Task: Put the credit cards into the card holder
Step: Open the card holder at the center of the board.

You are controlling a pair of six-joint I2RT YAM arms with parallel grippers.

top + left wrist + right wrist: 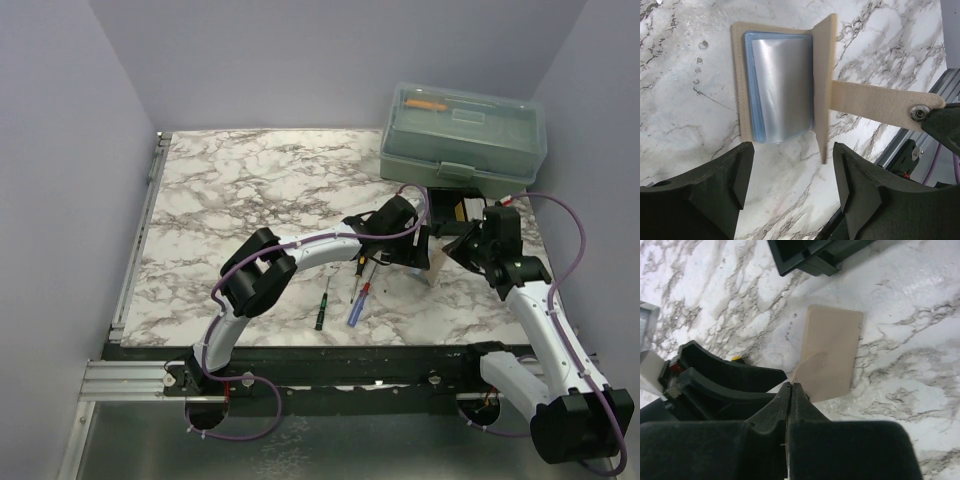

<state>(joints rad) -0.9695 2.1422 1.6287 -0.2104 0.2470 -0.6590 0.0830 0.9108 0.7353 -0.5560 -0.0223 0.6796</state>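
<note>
The tan card holder (740, 85) lies open on the marble; it also shows in the top view (437, 266). Its own bluish plastic card sleeves lie in its left half. Its right cover (824, 85) stands up on edge. My right gripper (791, 386) is shut on the snap strap (875, 102) and holds that cover (832, 352) up; it sits at the table's right (462, 245). My left gripper (792, 175) is open and empty, just short of the holder's near edge, and shows in the top view (420, 252).
A translucent green toolbox (465, 135) stands at the back right with a black tray (810, 255) in front of it. A green screwdriver (322, 305) and a blue one (358, 300) lie left of the holder. The table's front rail (900, 150) is close by.
</note>
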